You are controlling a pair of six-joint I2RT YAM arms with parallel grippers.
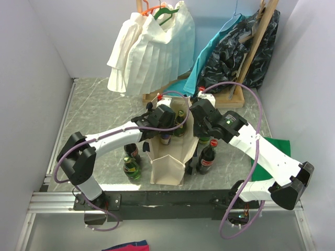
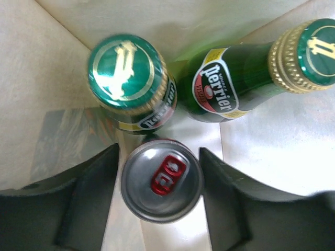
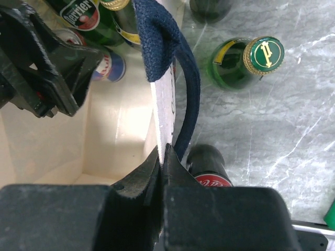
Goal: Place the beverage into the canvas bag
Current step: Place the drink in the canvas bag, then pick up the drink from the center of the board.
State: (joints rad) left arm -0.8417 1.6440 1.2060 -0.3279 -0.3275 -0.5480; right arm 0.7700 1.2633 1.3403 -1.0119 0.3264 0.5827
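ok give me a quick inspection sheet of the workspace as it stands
surface: grey marbled tabletop, no spills seen
job's things: canvas bag upright and open; inside it a can and two Perrier bottles
clutter: more bottles standing on both sides of the bag, including a green bottle on the left and a cola bottle on the right; green cloth at the right edge
grippers: left gripper open inside the bag, fingers on either side of the can; right gripper shut on the bag's rim
cables: purple cables loop off both arms
surroundings: white pleated garment, teal garment, wooden rack behind
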